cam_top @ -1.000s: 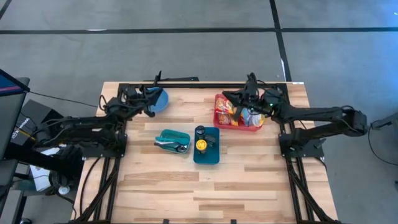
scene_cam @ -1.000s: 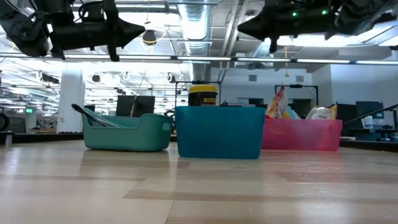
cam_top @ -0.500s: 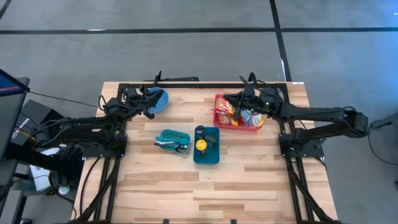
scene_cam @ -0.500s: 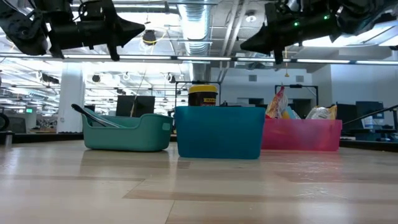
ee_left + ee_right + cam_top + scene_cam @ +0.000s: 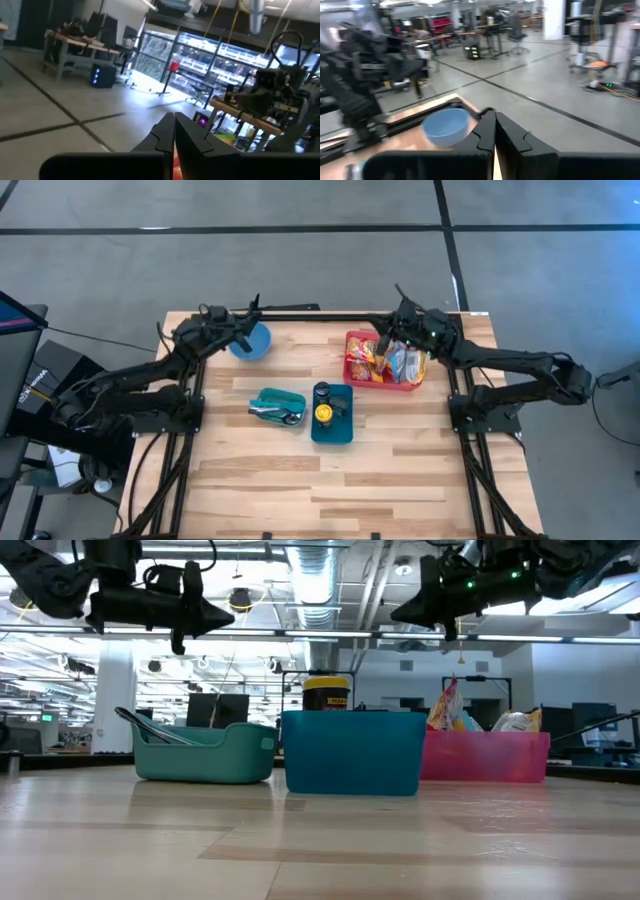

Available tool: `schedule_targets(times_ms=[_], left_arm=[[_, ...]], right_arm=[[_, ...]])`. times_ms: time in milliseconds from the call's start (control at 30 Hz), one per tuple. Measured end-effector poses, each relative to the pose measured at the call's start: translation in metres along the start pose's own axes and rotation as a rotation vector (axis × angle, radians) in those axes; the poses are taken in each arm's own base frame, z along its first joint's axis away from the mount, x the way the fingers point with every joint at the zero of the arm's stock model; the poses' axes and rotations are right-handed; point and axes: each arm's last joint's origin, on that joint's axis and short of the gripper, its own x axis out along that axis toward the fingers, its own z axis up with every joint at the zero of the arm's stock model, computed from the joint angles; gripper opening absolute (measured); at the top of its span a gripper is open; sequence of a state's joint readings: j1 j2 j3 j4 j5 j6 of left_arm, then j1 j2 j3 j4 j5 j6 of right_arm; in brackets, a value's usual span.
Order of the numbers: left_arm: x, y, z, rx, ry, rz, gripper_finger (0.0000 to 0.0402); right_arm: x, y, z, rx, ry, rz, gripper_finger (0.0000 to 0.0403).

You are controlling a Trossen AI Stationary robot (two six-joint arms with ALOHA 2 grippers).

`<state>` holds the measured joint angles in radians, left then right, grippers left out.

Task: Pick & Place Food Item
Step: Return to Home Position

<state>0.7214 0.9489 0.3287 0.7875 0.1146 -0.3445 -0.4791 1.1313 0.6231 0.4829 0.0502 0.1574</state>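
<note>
From my console, the wooden table (image 5: 260,480) fills most of the overhead feed, with both dark arms raised over its far edge. The left gripper (image 5: 174,119) hangs high near the far left corner, close to the blue bowl (image 5: 250,342). Its fingers are pressed together on nothing. The right gripper (image 5: 494,114) hangs above the far side of the red bin (image 5: 485,757), also clenched and empty.

The blue bin (image 5: 352,752) sits mid-table with a yellow-lidded jar (image 5: 323,414) upright inside. Just to its left I see the green bin (image 5: 205,755), holding spoons (image 5: 275,413). The food I care about, a bunch of snack packets (image 5: 395,362), stands in the red bin.
</note>
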Motion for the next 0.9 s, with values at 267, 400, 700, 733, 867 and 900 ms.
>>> schedule_targets(times_ms=[267,400,700,733,867,900], left_arm=[[0.003,0.019,0.019,0.003,-0.018,0.059,0.0008],[-0.001,0.031,0.023,-0.026,-0.022,0.114,0.0008],[-0.028,0.050,0.038,-0.030,-0.013,0.297,0.0008],[-0.032,0.050,0.039,-0.032,-0.009,0.313,0.0008],[-0.047,0.047,0.044,-0.035,-0.002,0.350,0.0008],[-0.050,0.046,0.045,-0.035,0.003,0.337,0.0008]], right_arm=[[0.001,-0.039,0.013,0.006,0.034,-0.170,0.0001],[-0.002,-0.059,0.016,0.019,0.078,-0.260,0.0001],[-0.011,-0.091,0.027,0.069,0.221,-0.420,0.0000],[-0.012,-0.093,0.029,0.072,0.231,-0.432,0.0000],[-0.017,-0.101,0.035,0.095,0.269,-0.479,0.0000],[-0.019,-0.102,0.037,0.106,0.272,-0.494,0.0000]])
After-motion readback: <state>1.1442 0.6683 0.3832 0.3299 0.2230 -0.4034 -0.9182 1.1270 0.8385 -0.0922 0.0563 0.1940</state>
